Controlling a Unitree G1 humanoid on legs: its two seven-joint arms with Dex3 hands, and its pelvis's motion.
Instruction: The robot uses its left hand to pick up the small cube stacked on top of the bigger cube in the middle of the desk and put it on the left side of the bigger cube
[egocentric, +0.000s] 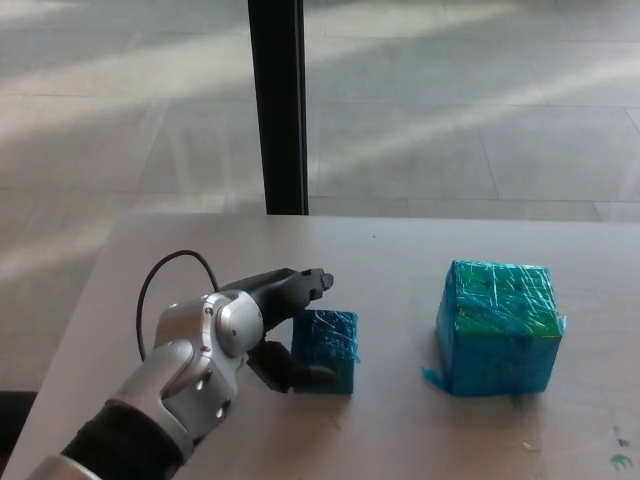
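Note:
The small blue-green cube rests on the grey desk, well to the left of the bigger blue-green cube. My left hand is at the small cube's left side. Its upper fingers stretch out above and behind the cube's top edge, with a gap showing under them. The thumb lies low along the cube's front left corner. The hand looks open around the cube rather than clamped on it. Nothing sits on top of the bigger cube. My right hand does not show.
A black pillar stands behind the desk's far edge, with a tiled floor beyond. A black cable loops off my left wrist. Small teal marks lie at the desk's right front.

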